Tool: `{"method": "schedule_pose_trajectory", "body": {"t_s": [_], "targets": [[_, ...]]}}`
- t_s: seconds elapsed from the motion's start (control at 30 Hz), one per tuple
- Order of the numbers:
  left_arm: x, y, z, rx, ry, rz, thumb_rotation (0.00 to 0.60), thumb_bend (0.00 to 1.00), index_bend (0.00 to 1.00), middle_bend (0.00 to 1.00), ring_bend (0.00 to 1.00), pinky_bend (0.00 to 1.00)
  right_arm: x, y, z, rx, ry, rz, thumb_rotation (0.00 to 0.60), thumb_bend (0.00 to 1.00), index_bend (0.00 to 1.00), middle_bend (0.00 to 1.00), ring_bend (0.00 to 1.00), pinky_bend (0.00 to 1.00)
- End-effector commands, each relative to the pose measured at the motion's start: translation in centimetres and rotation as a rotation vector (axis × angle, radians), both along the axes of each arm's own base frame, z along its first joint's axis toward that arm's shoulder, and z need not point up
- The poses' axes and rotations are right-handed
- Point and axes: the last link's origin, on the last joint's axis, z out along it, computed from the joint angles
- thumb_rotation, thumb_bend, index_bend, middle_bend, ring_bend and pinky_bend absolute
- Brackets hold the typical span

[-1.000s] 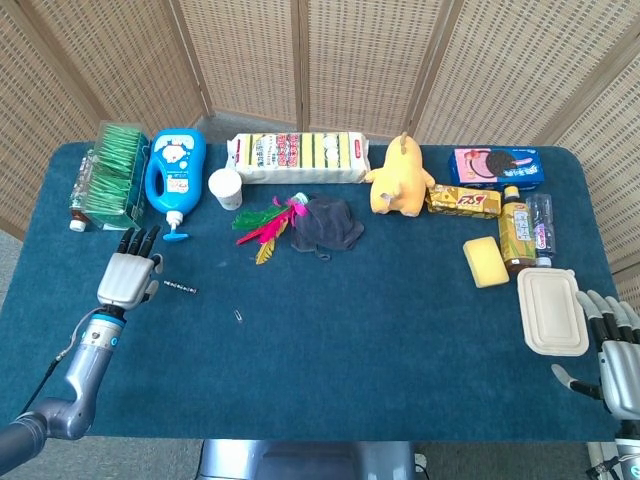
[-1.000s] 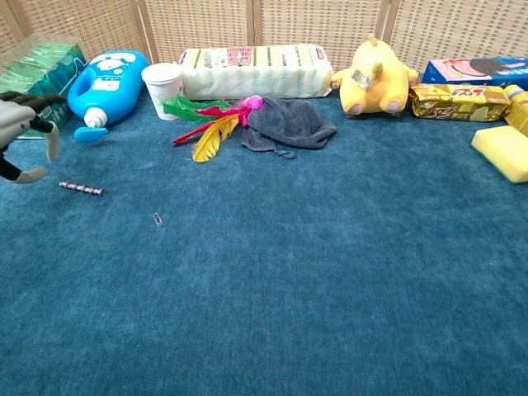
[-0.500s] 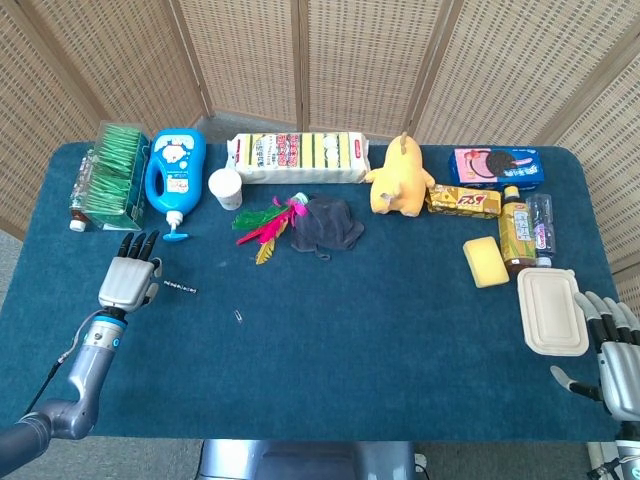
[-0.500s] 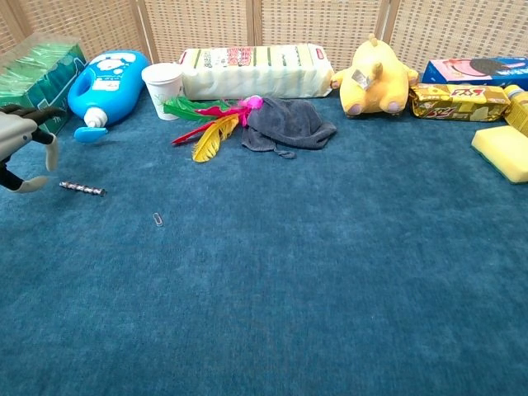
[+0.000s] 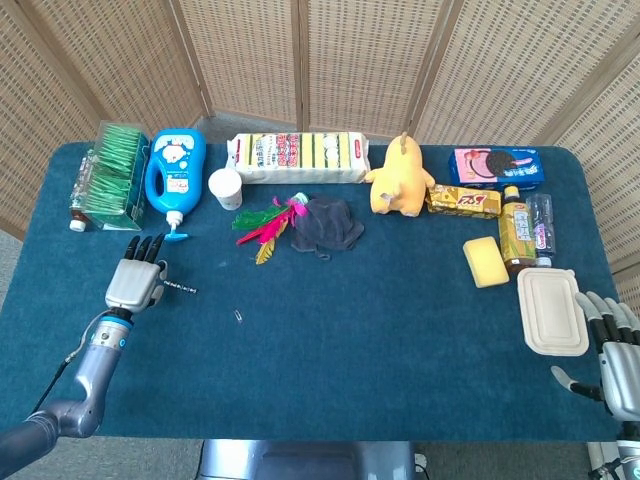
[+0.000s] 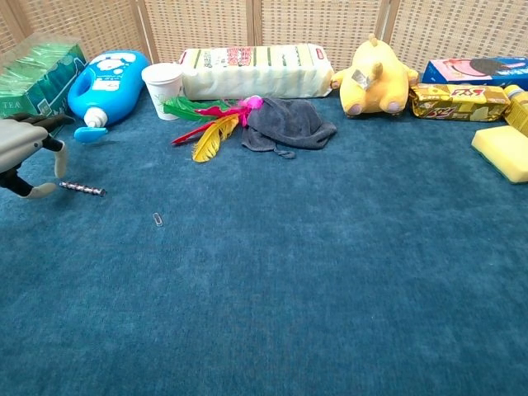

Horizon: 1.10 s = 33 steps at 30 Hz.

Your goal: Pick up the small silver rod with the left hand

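Rod (image 6: 82,190): small, silver, flat on the blue surface (image 5: 380,330) at its left side; a paperclip (image 6: 157,219) lies near it. Left hand (image 5: 135,280): just beside the rod's left end, fingers spread, holding nothing; thumb tip (image 6: 43,189) possibly touching the rod, unclear. Right hand (image 5: 615,355): front right corner, fingers apart, holding nothing, beside a lunchbox (image 5: 552,311). Farther back: feathers (image 5: 262,225), cup (image 5: 226,187), blue bottle (image 5: 175,172).

Along the desk's (image 5: 330,330) far edge: green tea box (image 5: 108,172), blue bottle (image 5: 176,173), paper cup (image 5: 226,188), sponge pack (image 5: 298,157), yellow plush (image 5: 399,177), cookie box (image 5: 495,167). Feathers (image 5: 265,222) touch a grey cloth (image 5: 326,224). Near the right edge lies a lidded container (image 5: 552,311).
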Motion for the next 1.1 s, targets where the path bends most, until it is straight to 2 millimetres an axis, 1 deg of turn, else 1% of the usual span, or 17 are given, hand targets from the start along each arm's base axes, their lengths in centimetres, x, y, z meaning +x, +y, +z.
{"method": "schedule_pose_trajectory", "body": {"t_s": [0.03,0.23,1.1], "targets": [[0.4,0.2,-0.2,0.002,-0.003,-0.005,0.600,0.65,0.47,0.00,0.00,0.00,0.0,0.0,0.0,0.002,0.000,0.000,0.600,0.00,0.00,0.00,0.00,0.00],[0.6,0.4,-0.3,-0.003,0.009,0.000,0.600,0.65,0.47,0.00,0.00,0.00,0.0,0.0,0.0,0.002,0.000,0.000,0.600,0.00,0.00,0.00,0.00,0.00],[1.0,0.5,-1.3,-0.011,0.049,-0.005,0.600,0.65,0.46,0.00,0.00,0.00,-0.1,0.0,0.2,0.006,-0.007,0.002,0.600,0.00,0.00,0.00,0.00,0.00]]}}
